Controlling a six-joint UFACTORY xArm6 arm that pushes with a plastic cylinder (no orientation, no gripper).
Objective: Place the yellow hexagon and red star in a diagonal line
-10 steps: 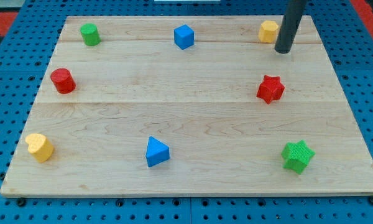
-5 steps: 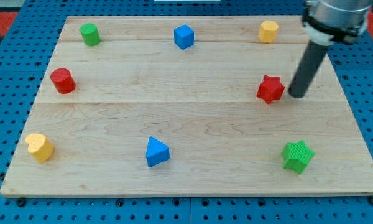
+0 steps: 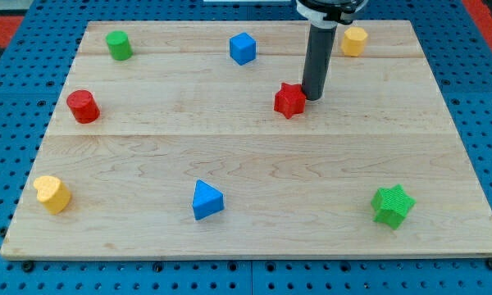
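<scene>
A: Camera view. What is changed?

B: The red star (image 3: 289, 100) is found shifted toward the view's left and slightly up, pushed by my tip (image 3: 313, 97), now touching its right side. No fingers are fitted; nothing is held.

A: And the yellow hexagon (image 3: 354, 40)?

B: Unmoved, up and right of the red star. A diagonal is judged nearly formed.

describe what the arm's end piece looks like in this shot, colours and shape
A straight, smooth, dark grey-black cylindrical rod with a blunt end, my tip. At the view's top it enters a wider collar, black with a pale silvery ring. No claw, cables or markings show.
</scene>
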